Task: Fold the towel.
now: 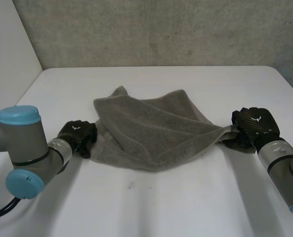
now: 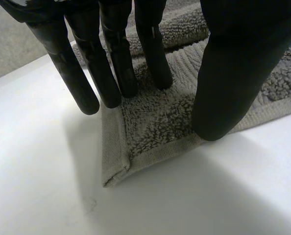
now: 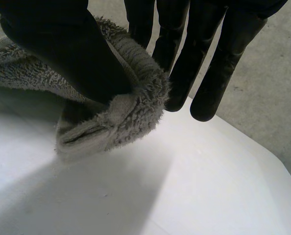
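Towel [image 1: 151, 133] corner behind right robot hand [image 1: 255, 126]

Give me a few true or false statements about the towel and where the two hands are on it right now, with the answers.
1. The towel lies spread out as one smooth, flat rectangle. False: it is rumpled, with part of it lying over the rest.
2. The right hand pinches a towel corner between thumb and fingers. True.
3. The left hand has straight fingers at a towel corner that lies flat on the table. True.
4. The towel hangs over the table's edge. False: it is wholly over the tabletop, with one corner held up by the right hand.
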